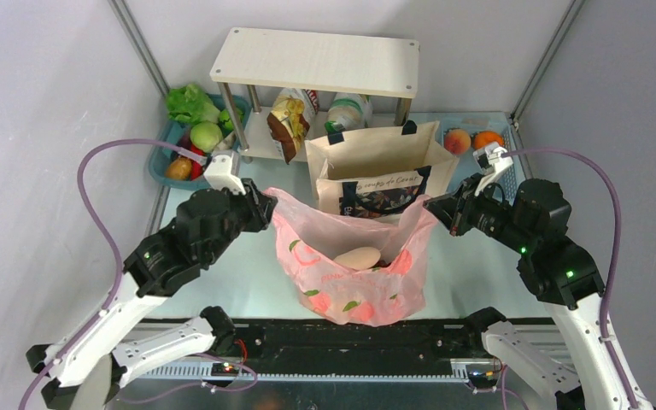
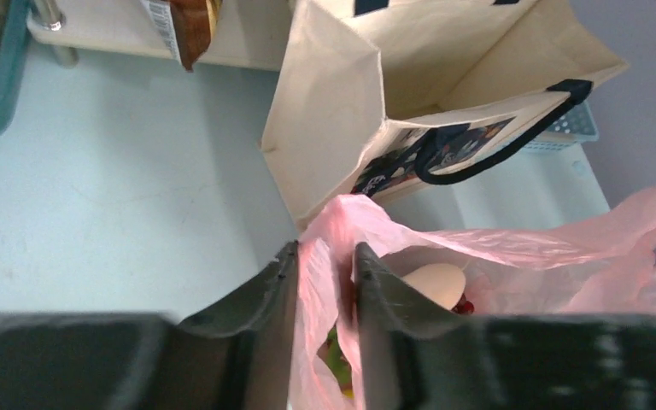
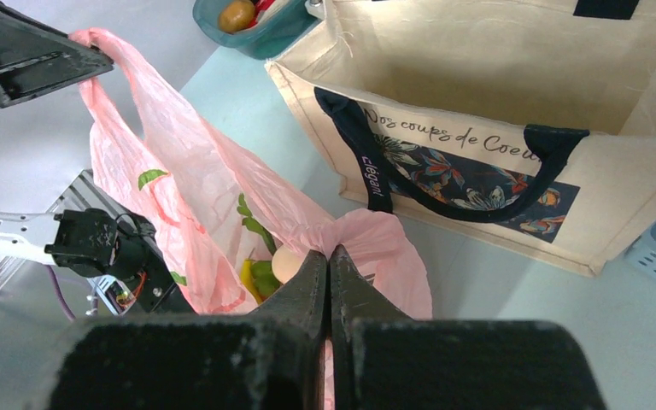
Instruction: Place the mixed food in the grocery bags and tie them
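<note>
The pink plastic bag [image 1: 350,286] with peach prints stands open at the table's middle, stretched between both grippers. My left gripper [image 1: 265,205] is closing on its left handle [image 2: 325,256]. My right gripper [image 1: 431,209] is shut on its right handle [image 3: 367,231]. Inside the bag lie a pale tan oval item [image 1: 357,257], something green and yellow [image 3: 256,278] and a bit of dark red [image 2: 465,305]. The beige canvas tote [image 1: 376,166] with navy handles stands open right behind the pink bag; its inside [image 3: 495,85] looks empty. A brown-yellow crisp packet [image 1: 289,124] leans under the shelf.
A white shelf [image 1: 316,60] stands at the back, with a white-green bottle [image 1: 348,111] beneath it. A teal basket [image 1: 161,154] of vegetables is at the back left. A blue basket [image 1: 444,120] at the back right holds a peach and an orange.
</note>
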Tool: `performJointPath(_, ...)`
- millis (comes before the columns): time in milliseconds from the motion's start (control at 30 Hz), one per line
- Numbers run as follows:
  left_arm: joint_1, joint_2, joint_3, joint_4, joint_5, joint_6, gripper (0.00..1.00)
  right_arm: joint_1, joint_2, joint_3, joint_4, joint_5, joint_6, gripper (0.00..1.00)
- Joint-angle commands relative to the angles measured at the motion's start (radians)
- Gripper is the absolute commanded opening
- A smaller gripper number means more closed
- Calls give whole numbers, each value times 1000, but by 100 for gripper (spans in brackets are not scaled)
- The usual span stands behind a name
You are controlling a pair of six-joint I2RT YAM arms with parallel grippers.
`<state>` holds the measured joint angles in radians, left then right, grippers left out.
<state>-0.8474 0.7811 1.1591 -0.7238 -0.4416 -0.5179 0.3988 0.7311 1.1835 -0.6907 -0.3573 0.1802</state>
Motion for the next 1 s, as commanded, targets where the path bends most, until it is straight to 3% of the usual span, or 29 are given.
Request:
performJointPath(0, 31, 30, 18, 6, 24, 9, 22, -3, -7, 1, 16, -16, -13, 0)
performJointPath(33, 32, 31, 22, 7, 21, 25, 10, -4, -7, 0, 19, -16, -10, 0)
performJointPath(100, 36, 29, 35, 6, 17, 45, 1, -4, -8, -1, 28, -23, -3, 0)
performJointPath(200, 54, 7, 63, 3, 16, 85, 0, -3, -9, 0, 62, -56, 36, 0)
performJointPath(400, 193, -69, 145, -27, 8, 172, 0, -3, -18, 0, 212, -152, 152, 0)
performJointPath(600, 217, -96, 147, -29, 46, 210, 0, -2, 32, 24, 426, -260, 334, 0)
performJointPath(733, 224, -115, 162, -41, -82, 278, 0, 25, 165, 116, 542, -326, 461, 0)
performJointPath(867, 262, -108, 153, -47, -211, 336, 0, 231, 376, 300, 479, -216, 415, 0)
performJointPath(967, 322, -112, 134, -46, -197, 344, 0, 362, 492, 439, 372, -78, 334, 0)
